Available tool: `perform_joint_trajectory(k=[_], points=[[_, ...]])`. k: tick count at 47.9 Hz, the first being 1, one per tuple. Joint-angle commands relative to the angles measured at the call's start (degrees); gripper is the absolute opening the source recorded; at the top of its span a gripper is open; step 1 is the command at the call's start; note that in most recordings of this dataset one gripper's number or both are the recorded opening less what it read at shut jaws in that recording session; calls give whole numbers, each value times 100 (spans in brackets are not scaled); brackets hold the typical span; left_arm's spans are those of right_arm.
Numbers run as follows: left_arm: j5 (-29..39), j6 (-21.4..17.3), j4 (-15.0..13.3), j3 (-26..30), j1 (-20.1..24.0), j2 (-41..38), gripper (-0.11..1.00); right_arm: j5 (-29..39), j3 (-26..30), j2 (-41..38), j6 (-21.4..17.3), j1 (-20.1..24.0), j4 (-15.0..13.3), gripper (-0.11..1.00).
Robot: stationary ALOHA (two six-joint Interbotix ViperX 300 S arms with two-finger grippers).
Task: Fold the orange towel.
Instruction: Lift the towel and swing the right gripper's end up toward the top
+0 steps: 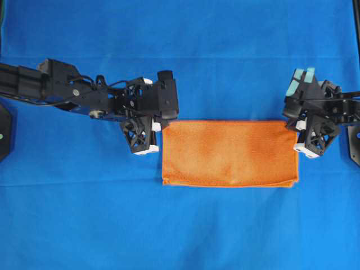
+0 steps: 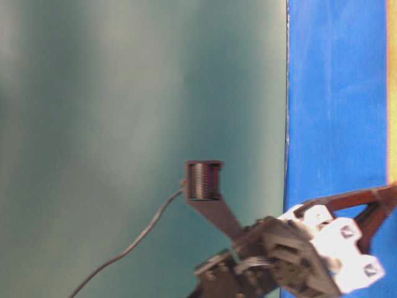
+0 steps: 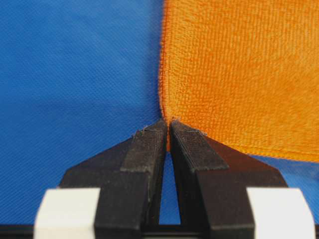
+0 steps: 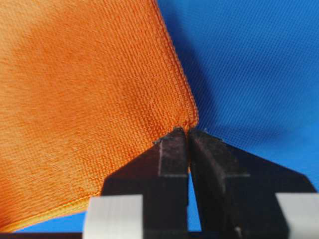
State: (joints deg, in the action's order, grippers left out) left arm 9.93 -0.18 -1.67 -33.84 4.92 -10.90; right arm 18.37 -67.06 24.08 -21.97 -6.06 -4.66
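The orange towel (image 1: pixel 229 153) lies flat on the blue table as a wide rectangle, with doubled edges along its near side. My left gripper (image 1: pixel 162 124) is at the towel's far left corner. In the left wrist view the left gripper (image 3: pixel 168 124) is shut, with that corner of the towel (image 3: pixel 239 74) pinched between the fingertips. My right gripper (image 1: pixel 294 125) is at the far right corner. The right wrist view shows the right gripper (image 4: pixel 188 130) shut on the rounded corner of the towel (image 4: pixel 89 89).
Blue cloth (image 1: pixel 180 50) covers the whole table around the towel. Black arm bases sit at the left edge (image 1: pixel 4 132) and right edge (image 1: pixel 354 143). The table-level view shows a green wall (image 2: pixel 124 124) and part of one arm (image 2: pixel 310 254).
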Motion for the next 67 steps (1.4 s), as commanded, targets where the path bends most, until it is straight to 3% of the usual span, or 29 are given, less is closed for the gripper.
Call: perform_joint_trajectory(k=[1, 17, 32, 41, 53, 67], points=[[176, -9, 0, 176, 9, 457, 2, 220, 167, 387, 18, 9, -9, 3], [659, 18, 0, 237, -9, 1415, 2, 932, 334, 1688, 35, 9, -18, 3], [659, 53, 0, 44, -35, 1582, 2, 967, 343, 1942, 35, 9, -62, 3], [369, 97, 9, -97, -202, 1644, 2, 738, 396, 1679, -44, -264, -501, 3], [-141, 88, 0, -299, -703, 1705, 2, 193, 703, 967, -18, -1274, -1090, 3], [-826, -35, 9, -123, -844, 1582, 2, -492, 1635, -105, 53, -1898, -1731, 3]])
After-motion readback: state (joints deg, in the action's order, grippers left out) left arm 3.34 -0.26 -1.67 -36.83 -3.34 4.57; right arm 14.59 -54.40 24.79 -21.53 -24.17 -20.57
